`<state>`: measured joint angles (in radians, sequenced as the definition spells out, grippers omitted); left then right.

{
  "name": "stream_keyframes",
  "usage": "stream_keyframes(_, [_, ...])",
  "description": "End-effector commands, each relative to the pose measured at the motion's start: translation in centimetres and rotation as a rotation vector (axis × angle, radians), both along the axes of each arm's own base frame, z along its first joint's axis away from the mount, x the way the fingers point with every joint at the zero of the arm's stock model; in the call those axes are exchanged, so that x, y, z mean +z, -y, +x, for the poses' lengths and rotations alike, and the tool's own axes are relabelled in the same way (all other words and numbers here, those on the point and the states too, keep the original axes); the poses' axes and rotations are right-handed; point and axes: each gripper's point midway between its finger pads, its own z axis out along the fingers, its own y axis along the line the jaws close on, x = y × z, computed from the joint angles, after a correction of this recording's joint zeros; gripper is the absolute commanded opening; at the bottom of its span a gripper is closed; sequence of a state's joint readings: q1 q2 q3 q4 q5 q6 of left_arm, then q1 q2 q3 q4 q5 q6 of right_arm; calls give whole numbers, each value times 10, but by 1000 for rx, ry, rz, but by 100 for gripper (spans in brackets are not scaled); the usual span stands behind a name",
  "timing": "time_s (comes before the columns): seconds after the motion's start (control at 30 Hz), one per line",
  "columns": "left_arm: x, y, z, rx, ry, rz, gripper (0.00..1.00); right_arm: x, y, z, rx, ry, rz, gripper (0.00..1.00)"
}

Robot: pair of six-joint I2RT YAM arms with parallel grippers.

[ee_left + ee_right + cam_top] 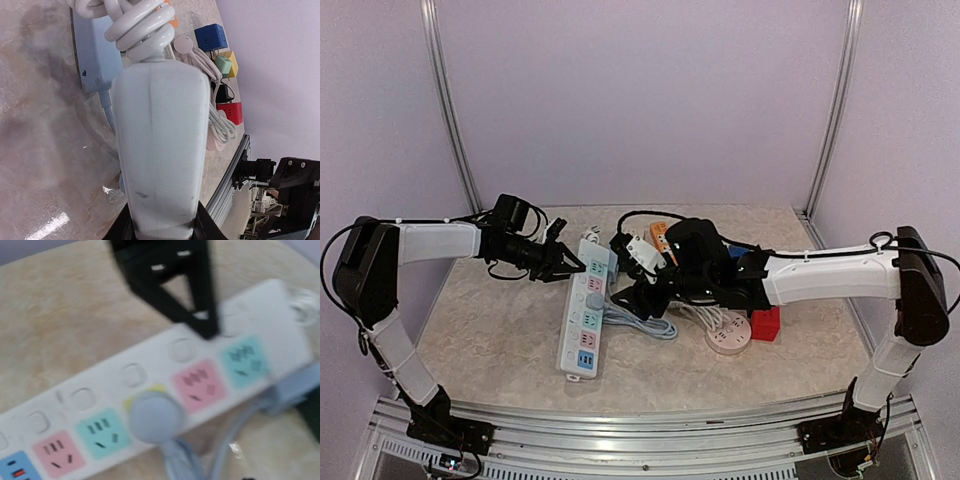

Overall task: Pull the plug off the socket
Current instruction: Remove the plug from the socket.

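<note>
The pale grey-blue round plug is seated in the long white plastic power strip, pushed into the yellow socket between a teal one and a pink one, near the middle of the row. So the pull itself is not done. Its grey cable trails off the strip's side toward the right arm.

The bracing is in place. The left gripper has its 2 black fingers pressed together on the far end of the strip, pinching the white casing and holding it above the beige marbled tabletop.

The right gripper hangs just beside the strip, near the plug, touching nothing I can make out. Its wrist view is blurred and shows none of its own fingers, so I cannot tell how wide its jaws stand.

Left to do, by my reckoning: close on the plug and draw it straight out.
</note>
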<state>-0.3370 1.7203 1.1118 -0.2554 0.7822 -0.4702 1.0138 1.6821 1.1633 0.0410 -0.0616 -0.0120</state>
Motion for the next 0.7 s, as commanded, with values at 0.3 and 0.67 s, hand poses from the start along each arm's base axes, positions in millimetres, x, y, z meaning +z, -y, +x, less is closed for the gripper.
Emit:
stream_keyframes(0.3, [27,17,-9,-80,51,-95,0,-33,-48,-10,176,29,-50,66])
stream_keyframes(0.67, [32,21,-12,-100,66,-103,0,-53,-67,-9,236,0,-89,66])
